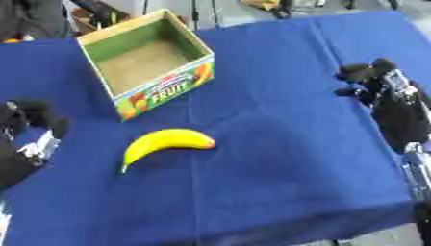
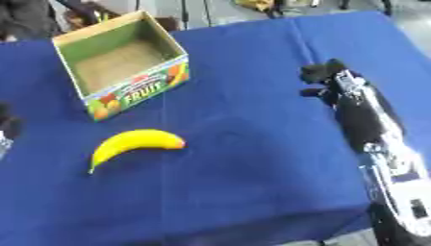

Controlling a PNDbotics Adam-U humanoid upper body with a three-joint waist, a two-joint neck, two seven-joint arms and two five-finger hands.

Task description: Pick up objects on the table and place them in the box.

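Lying apart – banana point(image 1: 167, 142) | left robot hand point(image 1: 30, 120) curled, empty – right robot hand point(image 2: 330, 81) likewise

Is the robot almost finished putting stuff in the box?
Not yet. The box looks empty, so nothing seems done. Neither the left hand nor the right hand holds anything. The banana lies on the blue table in front of the box, waiting to be picked up.

A matt blue cloth point(image 1: 278, 144) covers the table, lightly creased. The box point(image 1: 148, 62) looks like cardboard, its inside plain and dull, its outer wall printed in bright colours. The banana point(image 1: 165, 142) has smooth, faintly shiny yellow skin. The right hand point(image 2: 333, 79) looks matt black.
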